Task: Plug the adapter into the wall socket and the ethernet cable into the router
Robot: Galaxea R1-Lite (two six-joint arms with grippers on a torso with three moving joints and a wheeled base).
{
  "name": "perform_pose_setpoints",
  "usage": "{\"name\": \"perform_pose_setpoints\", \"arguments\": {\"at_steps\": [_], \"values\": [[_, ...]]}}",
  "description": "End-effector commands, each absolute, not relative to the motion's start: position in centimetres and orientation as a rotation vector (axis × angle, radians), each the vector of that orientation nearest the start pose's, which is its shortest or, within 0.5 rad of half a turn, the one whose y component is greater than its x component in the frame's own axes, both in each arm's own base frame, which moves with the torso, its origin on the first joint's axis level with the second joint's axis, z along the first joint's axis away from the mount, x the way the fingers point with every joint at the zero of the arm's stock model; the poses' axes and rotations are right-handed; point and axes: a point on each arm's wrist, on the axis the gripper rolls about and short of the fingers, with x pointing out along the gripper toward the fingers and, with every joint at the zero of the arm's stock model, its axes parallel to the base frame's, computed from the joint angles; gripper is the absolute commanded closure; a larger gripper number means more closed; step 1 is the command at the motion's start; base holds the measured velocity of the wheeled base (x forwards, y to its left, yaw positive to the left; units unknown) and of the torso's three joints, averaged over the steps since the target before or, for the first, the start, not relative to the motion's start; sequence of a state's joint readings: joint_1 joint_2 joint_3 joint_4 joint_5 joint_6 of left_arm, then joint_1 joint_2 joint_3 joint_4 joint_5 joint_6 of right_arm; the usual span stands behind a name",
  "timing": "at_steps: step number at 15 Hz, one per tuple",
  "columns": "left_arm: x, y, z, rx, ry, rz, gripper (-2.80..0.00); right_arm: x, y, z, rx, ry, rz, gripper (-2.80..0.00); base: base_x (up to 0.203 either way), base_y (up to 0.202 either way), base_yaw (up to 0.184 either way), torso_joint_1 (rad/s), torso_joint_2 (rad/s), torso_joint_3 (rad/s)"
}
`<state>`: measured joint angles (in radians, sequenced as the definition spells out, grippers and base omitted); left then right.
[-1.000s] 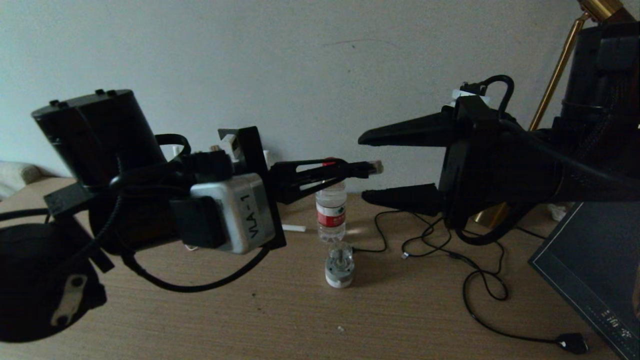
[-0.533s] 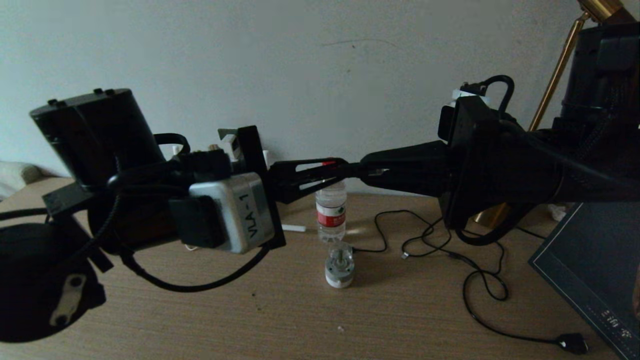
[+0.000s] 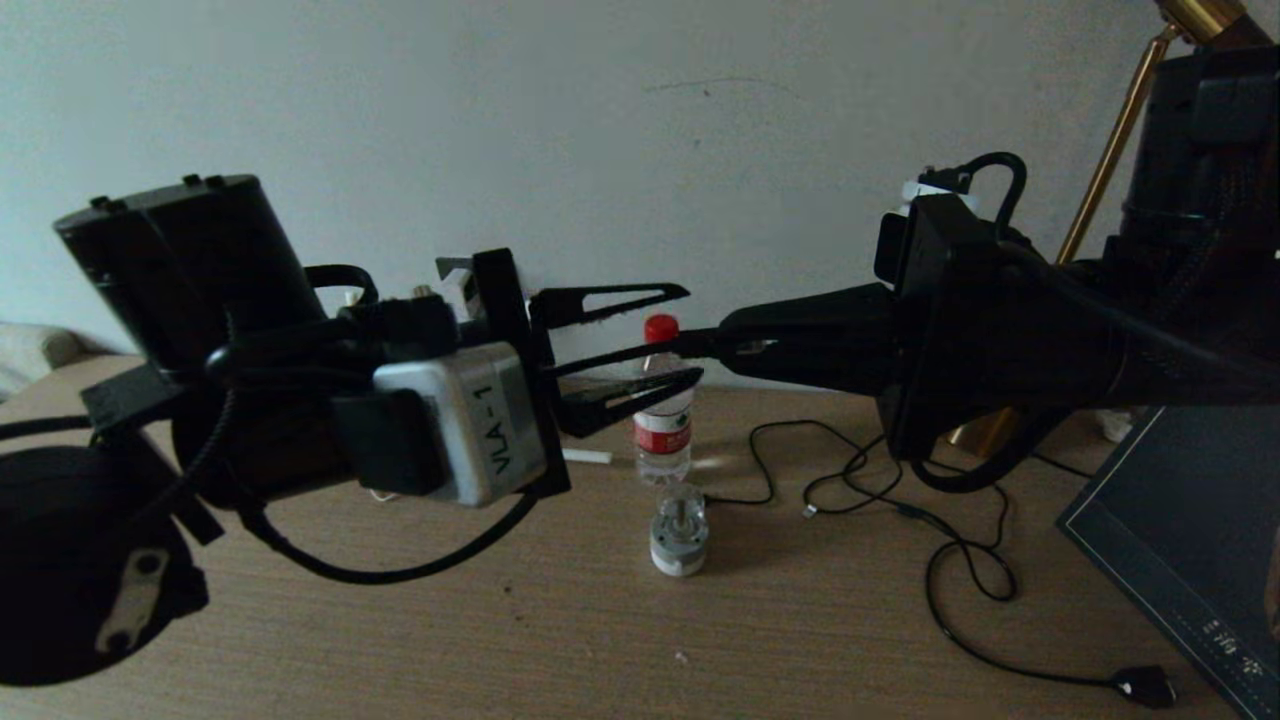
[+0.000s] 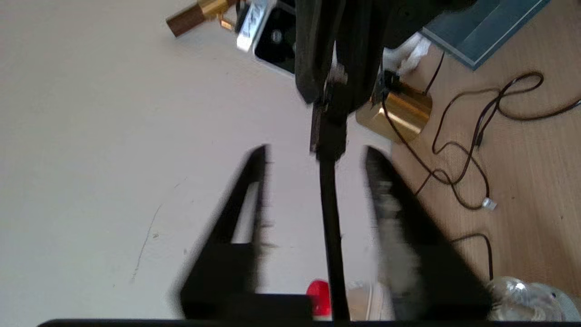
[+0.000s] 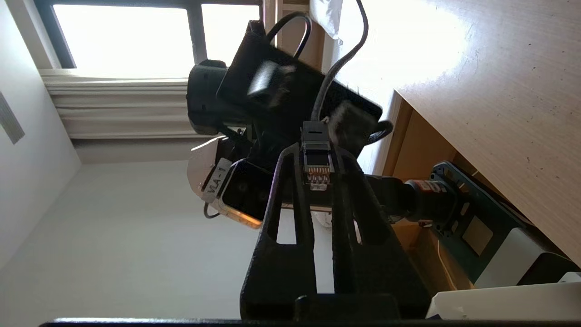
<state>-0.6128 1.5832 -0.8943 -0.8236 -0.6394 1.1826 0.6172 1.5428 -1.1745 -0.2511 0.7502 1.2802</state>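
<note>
Both arms are raised above the desk [image 3: 560, 640], claws facing each other in mid-air in front of the wall.

Right claw [image 3: 735, 345]: fingers pressed together, gripping the ethernet cable [image 5: 316, 156] by its clear-tipped plug. In the right wrist view the plug sits pinched between the two fingertips, gold contacts showing, the black cable running away toward the left arm.

Left claw [image 3: 690, 333]: fingers spread apart, one above and one below the cable, neither touching it. In the left wrist view the cable [image 4: 330, 218] runs straight down the gap between the two open fingers [image 4: 245, 200] into the closed right claw [image 4: 331, 91].

On the desk, in the head view: a small water bottle [image 3: 662, 420] with a red cap stands just below the meeting point of the claws; a small round clear-topped object [image 3: 680, 530] sits at 6 o'clock of the bottle, just beside it. A thin black cord [image 3: 950, 570] loops across the desk at 3 to 4 o'clock of the bottle, ending in a black plug [image 3: 1145, 686]. A dark flat panel [image 3: 1180, 540] lies at the desk's right edge.
</note>
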Motion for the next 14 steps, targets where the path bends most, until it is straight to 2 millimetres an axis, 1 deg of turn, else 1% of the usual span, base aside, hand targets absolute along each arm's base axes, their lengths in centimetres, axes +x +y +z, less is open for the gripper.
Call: {"name": "perform_pose_setpoints", "arguments": {"at_steps": [1,4,7,11,14], "values": [[22.1,-17.3,26.2,1.019,-0.881,-1.013,-2.8,21.7,17.2,29.7,1.077,0.978,1.087,0.0,0.0,0.0,0.0,0.0,0.0,0.0],[22.1,-17.2,26.3,0.995,-0.969,-1.118,-2.8,21.0,16.3,30.2,1.083,0.964,1.091,0.0,0.0,0.0,0.0,0.0,0.0,0.0],[22.3,-17.6,26.4,0.984,-1.021,-1.14,-2.8,21.2,14.9,30.4,1.113,1.008,1.115,0.0,0.0,0.0,0.0,0.0,0.0,0.0],[22.2,-18.1,27.1,0.978,-1.06,-1.137,-2.8,21.5,15.0,30.2,1.114,1.024,1.118,0.0,0.0,0.0,0.0,0.0,0.0,0.0],[21.6,-19.3,27.5,0.945,-1.089,-1.17,-2.8,21.6,15.1,30.1,1.114,1.028,1.115,0.0,0.0,0.0,0.0,0.0,0.0,0.0]]}}
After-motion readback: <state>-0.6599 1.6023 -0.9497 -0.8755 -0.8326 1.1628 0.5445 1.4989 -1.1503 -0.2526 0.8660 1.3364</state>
